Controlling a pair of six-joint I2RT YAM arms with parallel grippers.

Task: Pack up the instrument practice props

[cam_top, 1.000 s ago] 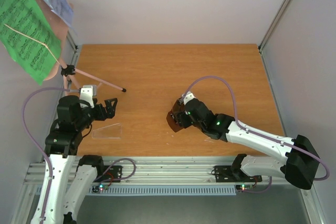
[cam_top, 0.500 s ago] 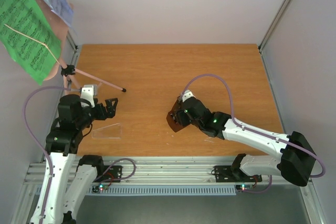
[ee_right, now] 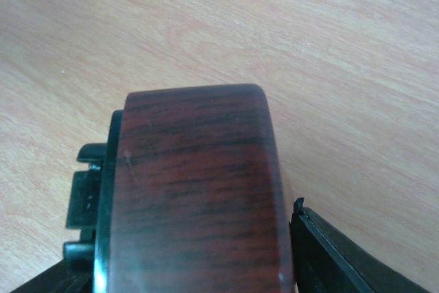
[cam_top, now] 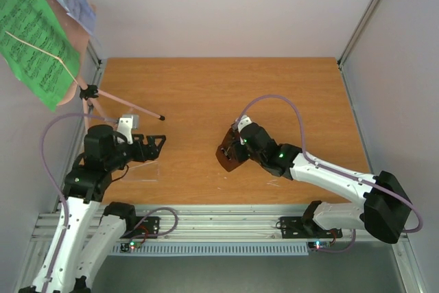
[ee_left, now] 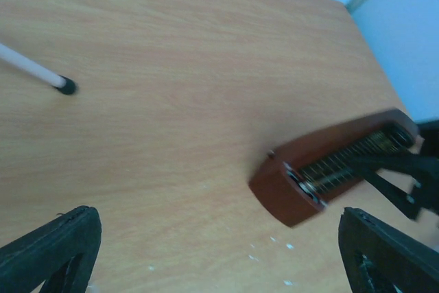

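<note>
The left gripper [cam_top: 154,145] hangs high over the near-left part of the counter [cam_top: 274,94], jaws spread wide and empty, above a clear cover [cam_top: 140,169] that lies flat on the wood. The right gripper [cam_top: 232,154] straddles the reddish-brown metronome [ee_right: 199,183] near the counter's middle, one jaw close along each side, though I cannot tell whether they pinch it. The pink music stand [cam_top: 123,106] is at the far-left corner, with green and white music sheets [cam_top: 34,32] on its desk.
</note>
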